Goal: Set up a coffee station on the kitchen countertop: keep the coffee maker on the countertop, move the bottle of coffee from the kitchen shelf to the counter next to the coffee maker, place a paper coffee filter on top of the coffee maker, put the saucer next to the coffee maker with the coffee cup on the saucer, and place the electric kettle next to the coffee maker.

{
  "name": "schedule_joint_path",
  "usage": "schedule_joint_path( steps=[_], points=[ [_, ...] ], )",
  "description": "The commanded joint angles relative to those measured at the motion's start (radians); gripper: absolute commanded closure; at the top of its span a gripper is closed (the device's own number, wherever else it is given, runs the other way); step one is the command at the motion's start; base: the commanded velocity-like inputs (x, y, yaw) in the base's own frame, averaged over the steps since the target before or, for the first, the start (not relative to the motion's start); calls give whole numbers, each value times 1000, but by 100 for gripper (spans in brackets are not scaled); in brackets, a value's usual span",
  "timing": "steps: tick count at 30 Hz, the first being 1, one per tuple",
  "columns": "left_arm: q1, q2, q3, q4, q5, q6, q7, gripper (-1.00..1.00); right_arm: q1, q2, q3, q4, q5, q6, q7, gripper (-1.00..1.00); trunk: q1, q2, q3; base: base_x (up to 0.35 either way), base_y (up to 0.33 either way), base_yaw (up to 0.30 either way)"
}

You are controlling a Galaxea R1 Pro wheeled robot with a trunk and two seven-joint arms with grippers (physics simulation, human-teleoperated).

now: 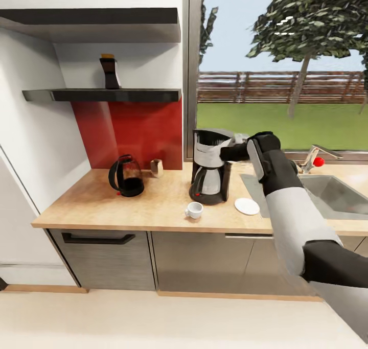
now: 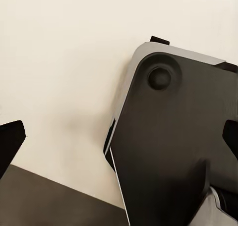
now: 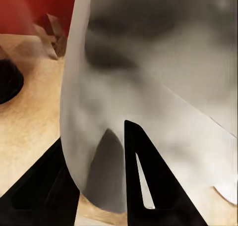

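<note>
Bottle of coffee [image 1: 109,72] not yet moved, on kitchen shelf [image 1: 102,95]. Electric kettle [image 1: 127,176] on kitchen countertop [image 1: 102,201], well left of coffee maker [image 1: 210,166]; closer placement judged pending. Coffee cup [image 1: 194,210] on bare wood, not on saucer [image 1: 247,206] just right of machine. Right gripper [image 1: 236,149] at machine's top, fingers pinching paper coffee filter [image 3: 148,87]. Left gripper: grip state cannot be told.

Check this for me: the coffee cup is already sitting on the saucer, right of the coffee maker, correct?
Not quite. In the head view the coffee cup stands on the bare countertop in front of the coffee maker, apart from the saucer, which does lie to its right.
</note>
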Motion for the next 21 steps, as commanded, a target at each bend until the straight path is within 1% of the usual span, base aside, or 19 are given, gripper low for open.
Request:
schedule_joint_path(
  steps=[1,2,3,4,5,6,7,11,13,15,21],
  points=[
    [0,0,8,1,2,-4,0,-100,-19,1,0,16,0,4,-11,100,1,-2,-3,0,0,0],
    [0,0,8,2,2,-4,0,-100,-34,3,0,26,1,4,-18,100,1,-2,-3,0,0,0],
    [0,0,8,2,2,-4,0,-100,-73,7,0,43,1,4,-25,100,1,-2,-3,0,0,0],
    [0,0,8,2,2,-4,0,-100,-94,10,0,71,1,4,-28,100,1,-2,-3,0,0,0],
    [0,0,8,2,2,-4,0,-100,-113,12,0,118,2,4,-29,100,1,-2,-3,0,0,0],
    [0,0,8,2,2,-3,0,-100,-164,14,0,185,2,4,-30,100,1,-2,-3,0,0,0],
    [0,0,8,3,3,-3,0,-100,-177,14,0,202,2,4,-30,100,1,-2,-3,0,0,0],
    [0,0,8,4,4,-2,0,-100,-269,29,0,316,3,4,-30,100,1,-2,-3,0,0,0],
    [0,0,8,4,4,-2,1,-100,-290,32,0,336,4,4,-31,100,1,-2,-3,0,0,0],
    [0,0,8,4,4,-1,1,-100,-296,33,1,343,4,4,-31,100,1,-2,-3,0,0,0],
    [0,0,9,5,5,2,2,-100,-300,33,4,352,5,4,-40,100,1,-2,-3,0,0,0]
  ],
)
